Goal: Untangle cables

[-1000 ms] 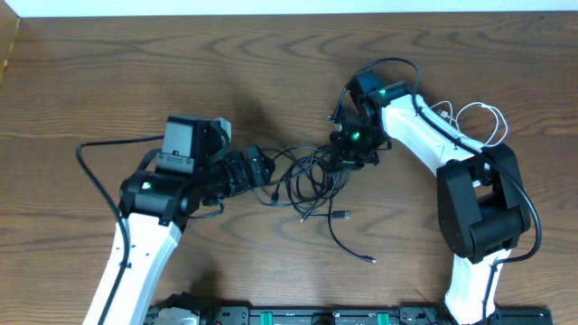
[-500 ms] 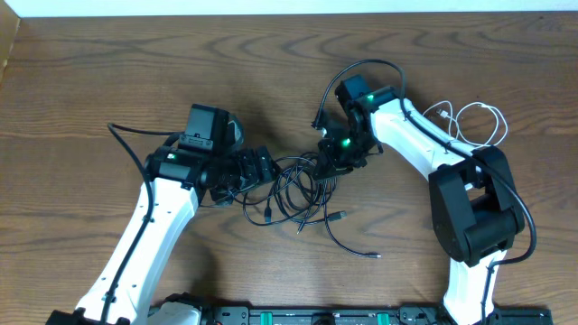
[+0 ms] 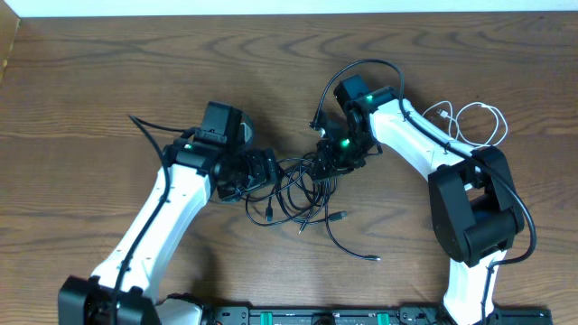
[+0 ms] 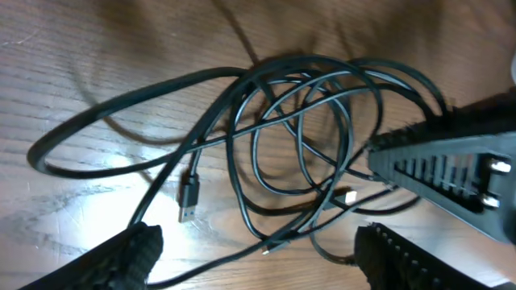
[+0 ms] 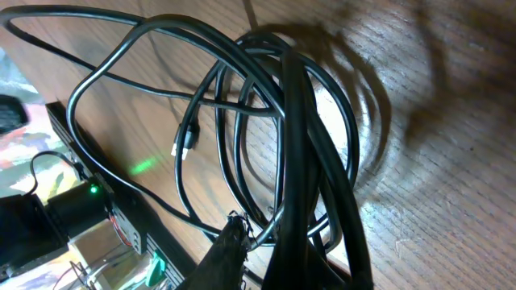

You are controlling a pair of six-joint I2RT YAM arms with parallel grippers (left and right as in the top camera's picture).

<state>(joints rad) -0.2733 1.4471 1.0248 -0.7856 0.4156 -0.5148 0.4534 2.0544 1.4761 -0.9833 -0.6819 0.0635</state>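
Several black cables (image 3: 302, 185) are lying bunched in loose overlapping loops near the middle of the table (image 3: 90, 90), between the two arms. One black strand (image 3: 352, 246) is trailing out of the bunch toward the near edge, its end lying apart from the rest. One white cable (image 3: 474, 122) is lying coiled well apart to the right, beside the right arm's white link.

At the bunch's left rim, the left gripper (image 3: 266, 170) is hovering with its jaws standing wide. In its wrist view both fingers (image 4: 137, 248) are flanking the loops, and a plug end (image 4: 188, 197) is lying on bare wood.

At the bunch's upper right rim, the right gripper (image 3: 327, 162) is pressing in with its jaws standing narrow. Black strands are running past its fingertips in the wrist view, but I cannot tell whether they are being pinched.

Wide bare wood is lying open along the far edge and across the left side. Toward the near edge, a black rail (image 3: 316, 316) is bounding the table.
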